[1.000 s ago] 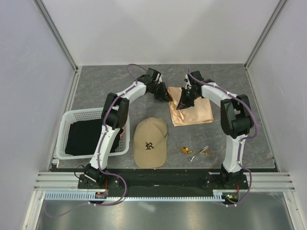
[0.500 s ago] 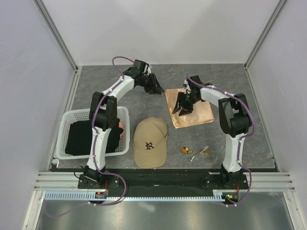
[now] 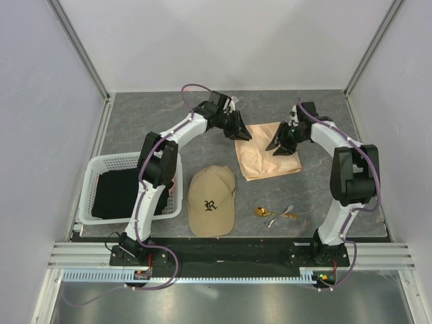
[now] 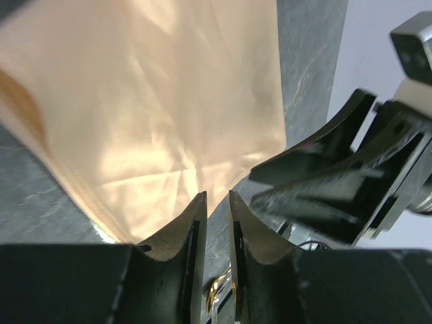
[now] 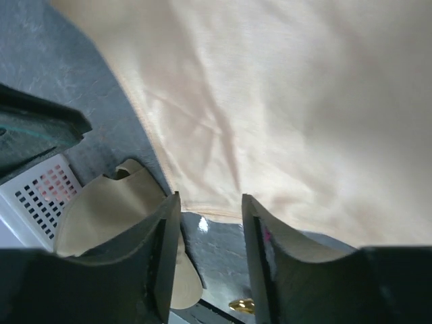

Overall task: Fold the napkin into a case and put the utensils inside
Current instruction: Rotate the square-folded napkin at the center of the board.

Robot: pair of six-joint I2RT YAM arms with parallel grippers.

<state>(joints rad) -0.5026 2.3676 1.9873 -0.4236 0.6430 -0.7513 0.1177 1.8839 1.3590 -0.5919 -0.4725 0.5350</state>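
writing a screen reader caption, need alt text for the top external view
A peach-orange napkin lies on a grey table, with the left tool at its far-left corner and the right tool over its right side. Nearer are a tan cap, utensils and a white basket holding black cloth.

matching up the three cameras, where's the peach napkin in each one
top external: napkin just right of centre.
left wrist: fills the upper left and middle.
right wrist: fills the top and right.
shared landmark: gold spoon, below the napkin on top, bottom edge in both wrist views.
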